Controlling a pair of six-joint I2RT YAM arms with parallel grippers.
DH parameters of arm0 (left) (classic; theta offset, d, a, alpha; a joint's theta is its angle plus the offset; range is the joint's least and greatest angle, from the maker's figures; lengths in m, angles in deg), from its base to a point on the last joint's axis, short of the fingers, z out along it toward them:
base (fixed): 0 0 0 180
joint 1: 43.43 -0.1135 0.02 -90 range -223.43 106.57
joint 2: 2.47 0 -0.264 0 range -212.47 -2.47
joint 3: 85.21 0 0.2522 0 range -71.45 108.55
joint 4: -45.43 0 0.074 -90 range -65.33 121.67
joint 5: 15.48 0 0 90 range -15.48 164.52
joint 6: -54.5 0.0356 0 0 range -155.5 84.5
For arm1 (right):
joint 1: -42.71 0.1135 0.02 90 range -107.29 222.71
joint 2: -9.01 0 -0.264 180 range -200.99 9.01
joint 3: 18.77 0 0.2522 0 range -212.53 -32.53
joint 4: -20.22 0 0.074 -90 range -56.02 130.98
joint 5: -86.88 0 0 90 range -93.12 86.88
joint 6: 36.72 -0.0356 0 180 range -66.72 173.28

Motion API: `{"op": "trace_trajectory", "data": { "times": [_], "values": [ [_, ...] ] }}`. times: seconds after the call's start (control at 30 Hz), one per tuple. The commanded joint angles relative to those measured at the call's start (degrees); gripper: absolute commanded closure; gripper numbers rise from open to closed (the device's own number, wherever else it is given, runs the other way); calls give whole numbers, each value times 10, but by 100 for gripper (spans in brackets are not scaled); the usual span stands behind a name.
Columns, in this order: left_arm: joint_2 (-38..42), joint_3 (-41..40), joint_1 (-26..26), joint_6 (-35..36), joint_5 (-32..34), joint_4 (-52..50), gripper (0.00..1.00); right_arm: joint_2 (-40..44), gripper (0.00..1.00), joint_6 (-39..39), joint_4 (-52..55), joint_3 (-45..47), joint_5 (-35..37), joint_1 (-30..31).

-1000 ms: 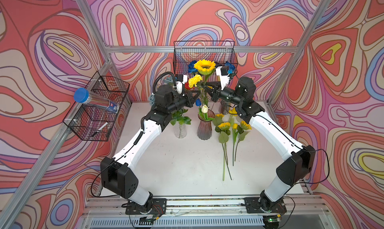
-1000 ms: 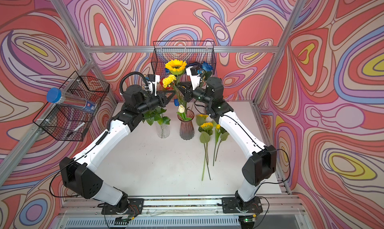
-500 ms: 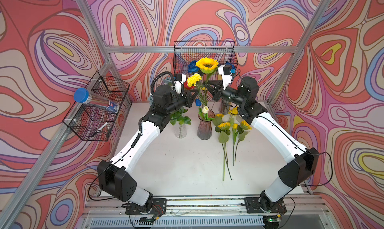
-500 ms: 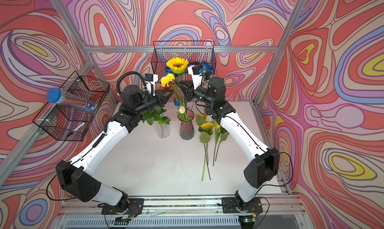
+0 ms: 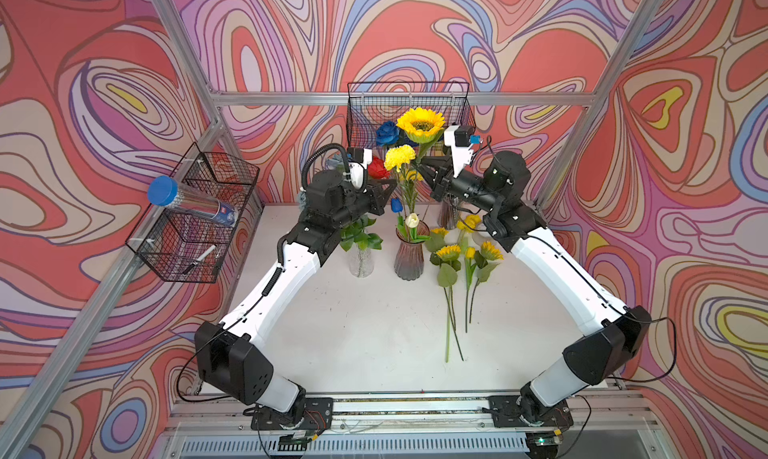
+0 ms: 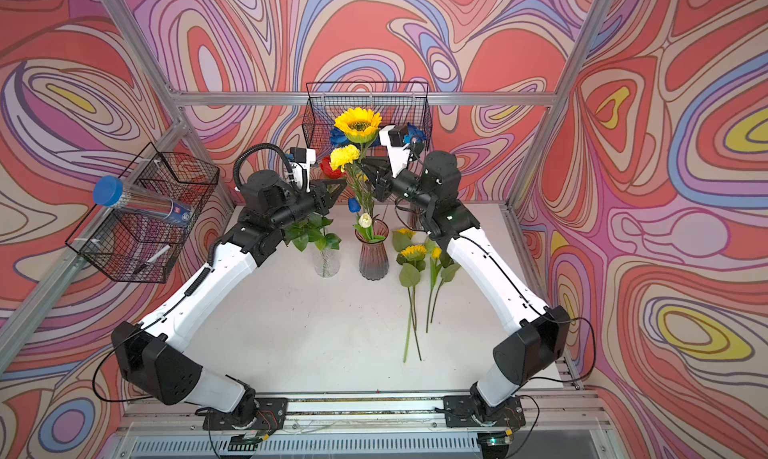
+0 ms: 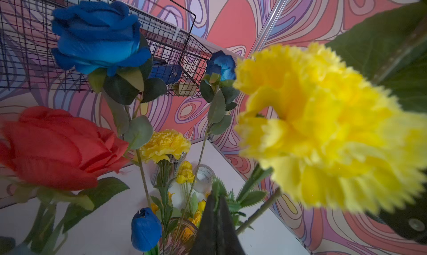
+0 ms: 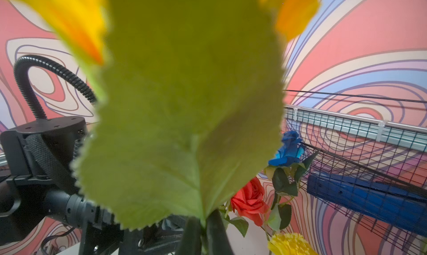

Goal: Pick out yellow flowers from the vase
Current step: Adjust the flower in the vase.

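yellow flowers (image 5: 448,252) lie in a loose bunch on the white table (image 5: 353,332), just beside the smoky ribbed glass vase (image 5: 409,257) on the right arm's side; in both top views two more yellow blooms are held up above that vase; the large yellow sunflower with a dark brown centre (image 5: 420,123) stands highest, and the right gripper (image 5: 422,169) is clamped on its green stem; the ruffled yellow carnation (image 5: 400,157) sits lower, its leafy stem running down toward the vase mouth, with the left gripper (image 5: 392,185) closed on that stem; a white tulip (image 5: 411,220) and a blue tulip bud (image 5: 396,205) show at the vase mouth; a red rose (image 5: 377,168) and a blue rose (image 5: 387,133) rise behind, before a black wire basket (image 5: 409,103) on the back wall; a clear glass vase (image 5: 360,261) of green leaves stands under the left wrist.

left wrist view: the carnation (image 7: 323,131) looms close and blurred; the left gripper (image 7: 216,203) shows as one dark wedge, fingers together, the stem's serrated leaves at its tip; the red rose (image 7: 53,147), blue rose (image 7: 97,36), blue tulip bud (image 7: 145,228) and a second yellow carnation (image 7: 165,145) stand beyond.

right wrist view: a big serrated green leaf (image 8: 184,115) covers the middle, sunflower (image 8: 76,18) petals beside it; the right gripper's dark fingers (image 8: 193,233) squeeze the stem from both sides; the red rose (image 8: 249,200) and blue rose (image 8: 288,147) show beyond.
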Motion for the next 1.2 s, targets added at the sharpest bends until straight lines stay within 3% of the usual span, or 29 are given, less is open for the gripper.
{"op": "trace_trajectory", "data": {
  "times": [0.0,0.17,0.53,1.17],
  "values": [
    [21,7,0,10,7,1,100,13,100,1,-12,-9,7,2],
    [24,17,-1,13,6,-5,100,13,100,-3,-19,-3,7,2],
    [29,14,-1,18,8,-8,100,10,88,-7,-34,5,14,3],
    [17,46,-2,23,15,-18,100,25,92,30,1,-16,39,1]
  ]
}}
